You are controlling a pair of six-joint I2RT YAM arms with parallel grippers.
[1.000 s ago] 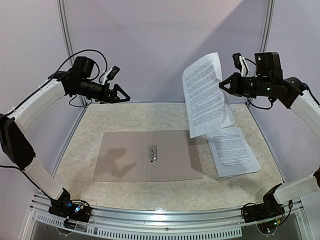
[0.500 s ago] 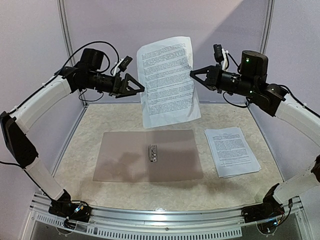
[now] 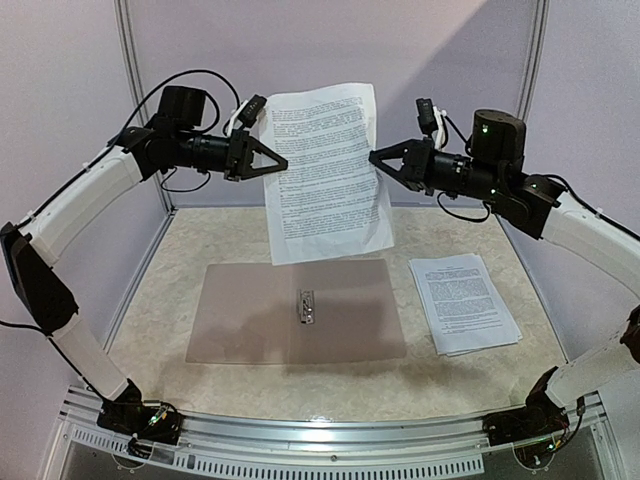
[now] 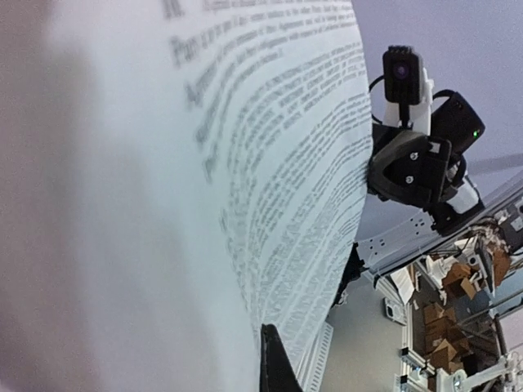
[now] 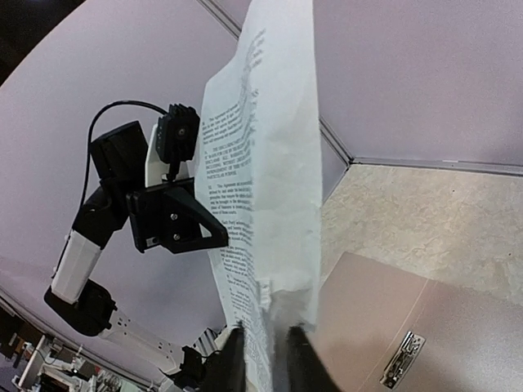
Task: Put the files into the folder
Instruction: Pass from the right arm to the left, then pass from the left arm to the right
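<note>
Currently printed sheet [image 3: 325, 170] hangs over open folder [image 3: 250, 320], left pincer [image 3: 283, 163] clamped on its left edge; right pincer [image 3: 374, 156] straddles right edge, grip unclear. Folder flat on desk [image 3: 200, 240], clip [image 3: 307, 306] inside; paper stack [image 3: 465, 300] beside.

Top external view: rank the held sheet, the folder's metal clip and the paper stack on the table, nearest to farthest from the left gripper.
1. held sheet, at the left gripper's fingertips.
2. metal clip, below, centre table.
3. paper stack, far right.
</note>
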